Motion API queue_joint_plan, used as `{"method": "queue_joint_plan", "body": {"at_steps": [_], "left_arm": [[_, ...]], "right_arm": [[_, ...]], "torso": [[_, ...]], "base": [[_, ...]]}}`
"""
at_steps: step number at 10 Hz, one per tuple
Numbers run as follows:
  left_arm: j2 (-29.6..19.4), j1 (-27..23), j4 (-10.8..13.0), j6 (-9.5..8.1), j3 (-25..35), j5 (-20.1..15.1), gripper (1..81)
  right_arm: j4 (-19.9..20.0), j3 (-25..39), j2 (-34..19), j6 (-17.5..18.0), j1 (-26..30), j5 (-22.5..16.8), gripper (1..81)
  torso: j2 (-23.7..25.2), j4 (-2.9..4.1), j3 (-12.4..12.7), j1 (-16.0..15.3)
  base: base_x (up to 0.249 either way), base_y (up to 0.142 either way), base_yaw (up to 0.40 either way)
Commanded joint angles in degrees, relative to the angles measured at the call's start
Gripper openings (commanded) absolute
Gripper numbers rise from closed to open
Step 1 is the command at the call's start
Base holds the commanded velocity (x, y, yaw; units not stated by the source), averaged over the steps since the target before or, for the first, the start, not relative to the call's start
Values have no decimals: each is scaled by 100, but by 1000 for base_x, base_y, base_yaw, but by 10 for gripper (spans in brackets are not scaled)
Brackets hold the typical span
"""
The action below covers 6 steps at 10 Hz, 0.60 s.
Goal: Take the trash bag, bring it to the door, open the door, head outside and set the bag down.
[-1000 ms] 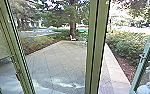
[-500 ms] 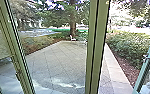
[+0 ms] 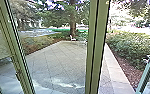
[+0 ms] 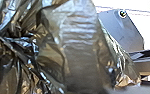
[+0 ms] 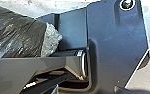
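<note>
One dark trash bag (image 4: pixel 78 50) near, by the robot's dark plate (image 5: pixel 113 50), whether either gripper is open or closed impossible to tell, one broad green post (image 3: pixel 97 50), one door leaf (image 3: pixel 149 72) right, a gap between them, open paving (image 3: pixel 56 55) beyond, hedge (image 3: pixel 131 45) along its right.

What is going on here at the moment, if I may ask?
The robot appears to be carrying a dark, crinkled trash bag, bunched close to its left wrist camera, though the grip itself cannot be made out. It faces a paved yard from behind green frame posts. The glass door on the right looks swung open, and the bag seems not yet set down outside.
</note>
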<state>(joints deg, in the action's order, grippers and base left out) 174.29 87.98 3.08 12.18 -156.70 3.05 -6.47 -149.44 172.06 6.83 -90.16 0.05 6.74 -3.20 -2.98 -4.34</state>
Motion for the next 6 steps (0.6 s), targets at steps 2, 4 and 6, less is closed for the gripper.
{"method": "queue_joint_plan", "body": {"at_steps": [2, 4, 6], "left_arm": [[45, -302, -1, 48, 7, -270, 10], [45, -303, 16, 57, 7, -278, 10], [36, -303, 26, 57, 7, -278, 10]], "right_arm": [[-55, -31, 86, -6, 239, -304, 811], [-47, -57, 77, -15, 240, -295, 811], [-56, -66, 86, -15, 231, -295, 811]], "torso": [[0, 0, 0, 0], [0, 0, 0, 0], [0, 0, 0, 0]], "base": [[0, 0, 0], [0, 0, 0], [0, 0, 0]]}}
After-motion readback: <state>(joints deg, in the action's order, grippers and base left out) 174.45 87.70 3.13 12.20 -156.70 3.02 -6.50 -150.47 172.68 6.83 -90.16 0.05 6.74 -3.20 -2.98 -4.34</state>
